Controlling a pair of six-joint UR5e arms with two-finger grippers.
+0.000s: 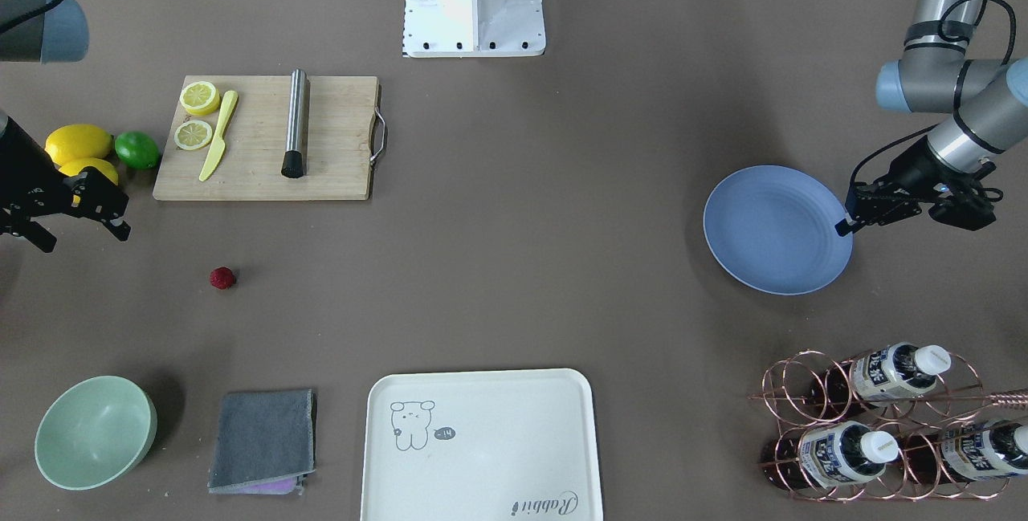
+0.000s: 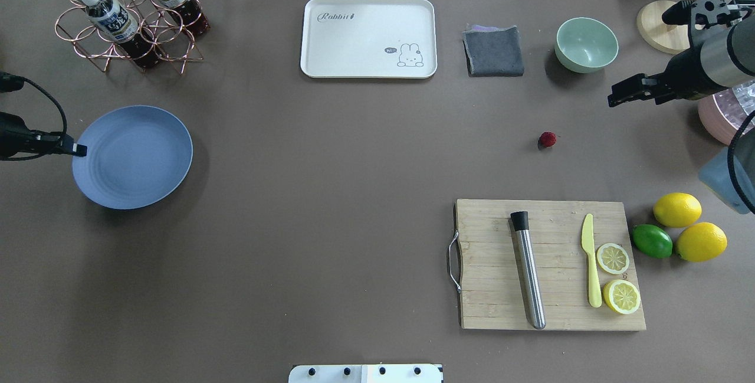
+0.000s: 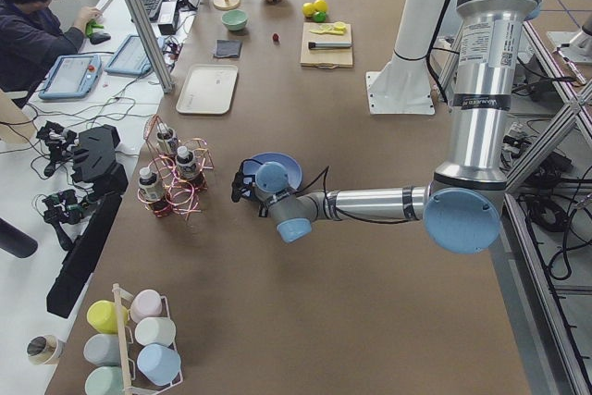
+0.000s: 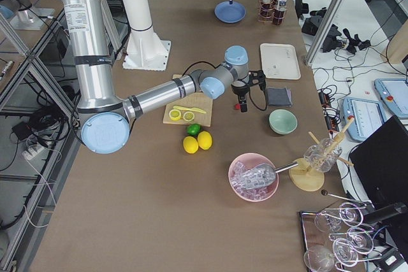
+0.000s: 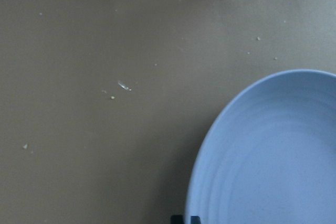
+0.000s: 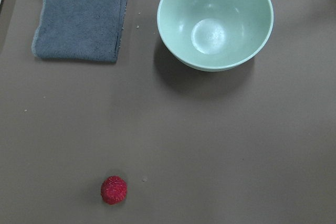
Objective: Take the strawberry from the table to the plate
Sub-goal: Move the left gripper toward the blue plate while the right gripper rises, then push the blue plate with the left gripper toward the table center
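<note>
The strawberry (image 1: 222,278) (image 2: 547,139) (image 6: 114,190) is a small dark red berry lying alone on the brown table (image 2: 330,153), between the cutting board and the mint bowl. My right gripper (image 1: 84,238) (image 2: 612,95) hovers open and empty, off to the side of the berry and apart from it. Far across the table sits the blue plate (image 1: 777,230) (image 2: 133,157) (image 5: 273,156), with nothing on it. At the plate's outer rim my left gripper (image 1: 843,225) (image 2: 79,150) is shut and holds the plate.
A wooden cutting board (image 2: 548,265) carries a steel muddler, a yellow knife and lemon halves. Two lemons (image 2: 690,226) and a lime lie beside it. A mint bowl (image 2: 586,44), grey cloth (image 2: 494,51), cream tray (image 2: 368,38) and bottle rack (image 2: 127,17) line the far edge.
</note>
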